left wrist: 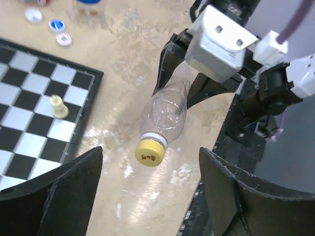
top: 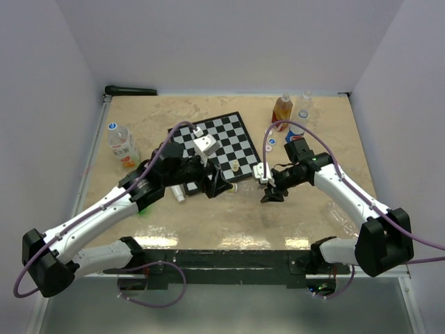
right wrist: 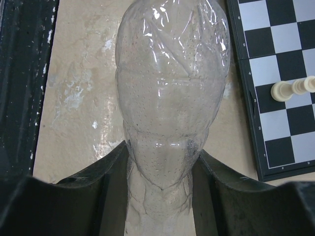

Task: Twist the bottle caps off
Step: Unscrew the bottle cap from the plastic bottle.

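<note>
One yellow cap [left wrist: 150, 152] is sitting on the neck of a clear bottle [left wrist: 165, 115]. We are seeing it nearly end-on from the left wrist: round, with a small dark mark on its flat top and a white ring just behind it. Our right gripper [right wrist: 162, 196] is clamping the crumpled bottle around its body, holding it sideways over the table [left wrist: 133, 44], cap pointing toward our left gripper [left wrist: 150, 196]. That gripper's fingers are standing wide apart, one on each side of the cap, touching nothing. Beside the chessboard [left wrist: 29, 98], a white cap [left wrist: 33, 14], a blue cap [left wrist: 56, 24] and a pink cap [left wrist: 64, 39] are lying loose on the table.
</note>
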`<action>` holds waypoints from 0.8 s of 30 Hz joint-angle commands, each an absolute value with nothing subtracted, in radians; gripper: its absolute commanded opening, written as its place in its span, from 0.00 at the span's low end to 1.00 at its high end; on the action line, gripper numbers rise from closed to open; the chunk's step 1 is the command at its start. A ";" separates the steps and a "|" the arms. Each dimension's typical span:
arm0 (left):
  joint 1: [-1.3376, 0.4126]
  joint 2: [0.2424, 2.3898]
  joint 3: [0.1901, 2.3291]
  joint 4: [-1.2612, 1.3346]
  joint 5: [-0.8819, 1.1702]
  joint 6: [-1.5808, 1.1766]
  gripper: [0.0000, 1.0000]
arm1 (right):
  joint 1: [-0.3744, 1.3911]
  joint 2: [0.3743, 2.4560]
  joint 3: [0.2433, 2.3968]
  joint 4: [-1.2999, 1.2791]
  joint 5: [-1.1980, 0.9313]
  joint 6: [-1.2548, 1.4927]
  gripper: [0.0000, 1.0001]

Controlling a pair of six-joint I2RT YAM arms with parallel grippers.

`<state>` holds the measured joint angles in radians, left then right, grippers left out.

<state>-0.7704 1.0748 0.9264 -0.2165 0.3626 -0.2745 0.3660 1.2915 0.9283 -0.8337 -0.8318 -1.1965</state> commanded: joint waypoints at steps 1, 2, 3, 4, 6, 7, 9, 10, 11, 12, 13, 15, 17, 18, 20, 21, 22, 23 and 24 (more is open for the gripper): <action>-0.767 1.005 0.973 -0.264 0.406 0.083 0.84 | 0.365 1.292 0.933 -0.851 -0.834 -1.187 0.01; -0.767 0.983 0.957 -0.250 0.408 0.148 0.85 | 0.365 1.293 0.936 -0.848 -0.836 -1.189 0.01; -0.767 0.965 0.933 -0.232 0.408 0.210 0.86 | 0.365 1.295 0.934 -0.850 -0.836 -1.189 0.01; -0.767 0.942 0.907 -0.204 0.413 0.282 0.87 | 0.365 1.296 0.934 -0.850 -0.836 -1.189 0.01; -0.769 0.894 0.846 -0.145 0.439 0.407 0.89 | 0.367 1.293 0.934 -0.850 -0.835 -1.189 0.01; -0.769 0.876 0.813 -0.118 0.457 0.476 0.91 | 0.365 1.295 0.933 -0.850 -0.834 -1.189 0.01; -0.769 0.856 0.763 -0.075 0.480 0.592 0.91 | 0.365 1.293 0.933 -0.850 -0.834 -1.189 0.01; -0.769 0.856 0.750 -0.057 0.479 0.619 0.92 | 0.367 1.296 0.933 -0.848 -0.831 -1.189 0.01; -0.769 0.865 0.746 -0.048 0.479 0.635 0.92 | 0.365 1.296 0.933 -0.848 -0.833 -1.189 0.01; -0.769 0.885 0.752 -0.051 0.485 0.652 0.92 | 0.365 1.296 0.933 -0.848 -0.833 -1.189 0.01; -0.769 0.905 0.756 -0.054 0.495 0.660 0.91 | 0.367 1.298 0.933 -0.848 -0.831 -1.189 0.01; -0.769 0.958 0.778 -0.063 0.535 0.666 0.89 | 0.367 1.299 0.933 -0.847 -0.830 -1.189 0.01; -0.769 1.005 0.791 -0.058 0.581 0.666 0.87 | 0.367 1.298 0.933 -0.848 -0.830 -1.189 0.02; -0.769 1.023 0.799 -0.052 0.597 0.660 0.86 | 0.367 1.296 0.933 -0.848 -0.830 -1.189 0.01; -0.770 1.063 0.807 -0.028 0.627 0.646 0.82 | 0.367 1.296 0.933 -0.848 -0.830 -1.189 0.02; -0.770 1.075 0.811 -0.022 0.637 0.638 0.81 | 0.367 1.296 0.933 -0.848 -0.830 -1.189 0.01; -0.770 1.094 0.818 -0.015 0.646 0.628 0.77 | 0.367 1.296 0.933 -0.848 -0.831 -1.189 0.01; -0.770 1.104 0.827 -0.015 0.655 0.621 0.74 | 0.365 1.298 0.933 -0.847 -0.831 -1.189 0.01; -0.770 1.118 0.831 -0.017 0.661 0.617 0.71 | 0.367 1.298 0.933 -0.847 -0.830 -1.189 0.01</action>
